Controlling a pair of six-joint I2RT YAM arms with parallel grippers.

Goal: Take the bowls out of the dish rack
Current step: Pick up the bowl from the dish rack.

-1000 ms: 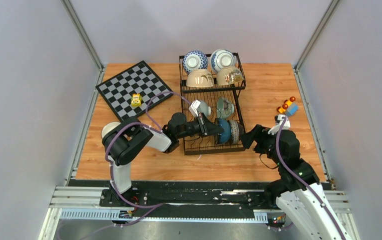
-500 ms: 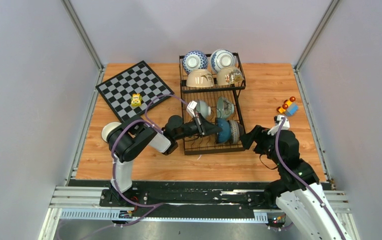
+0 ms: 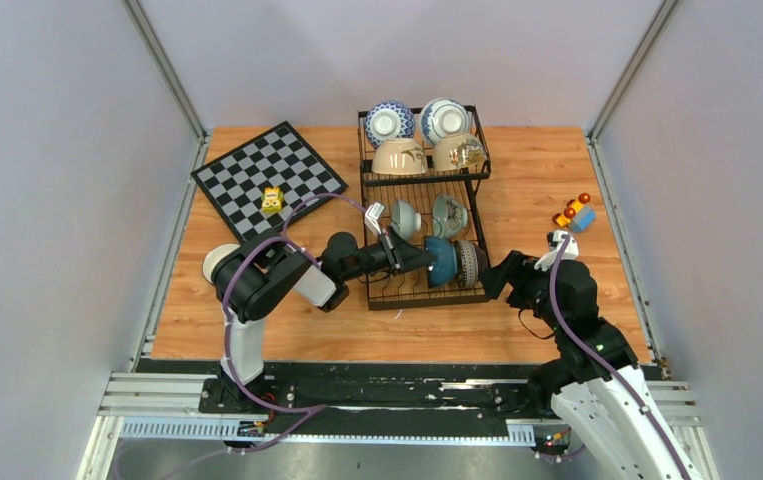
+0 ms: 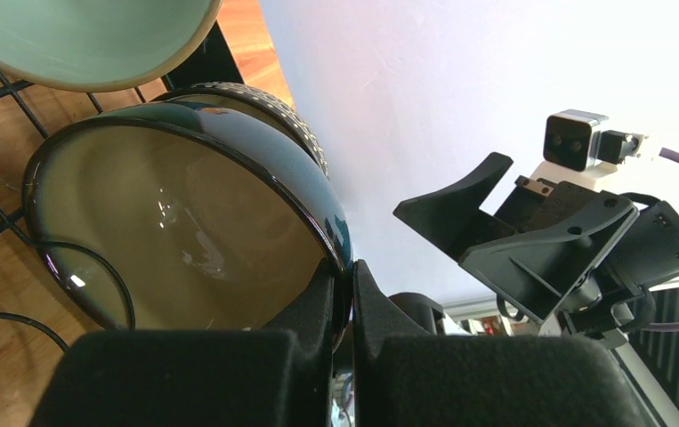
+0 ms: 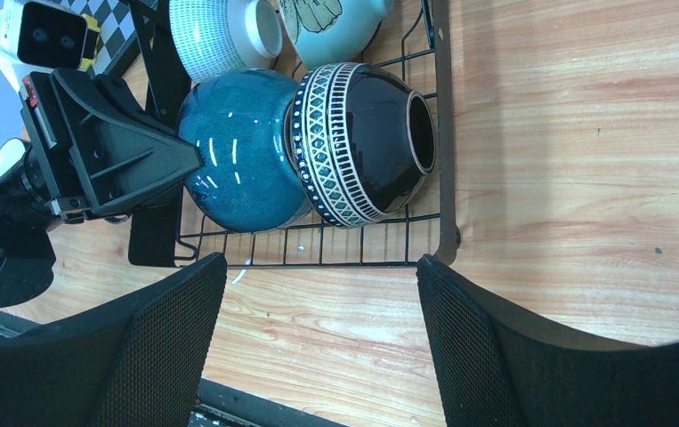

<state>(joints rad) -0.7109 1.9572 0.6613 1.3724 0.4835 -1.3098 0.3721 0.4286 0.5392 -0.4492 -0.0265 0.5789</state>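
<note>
The black wire dish rack stands mid-table. Its upper basket holds several upturned bowls. On the lower tray, a teal-glazed bowl stands on edge against a dark patterned bowl. Behind them are a striped bowl and a pale teal bowl. My left gripper is shut on the rim of the teal-glazed bowl. One finger is inside it and one outside. My right gripper hangs open beside the rack's near right corner and holds nothing.
A chessboard with a small yellow toy lies at the far left. Small coloured toys sit right of the rack. A white round object shows behind the left arm. Grey walls close in both sides.
The left arm has drawn back a little to the left, with the teal-glazed bowl's rim in its shut jaws. The right arm has not moved.
</note>
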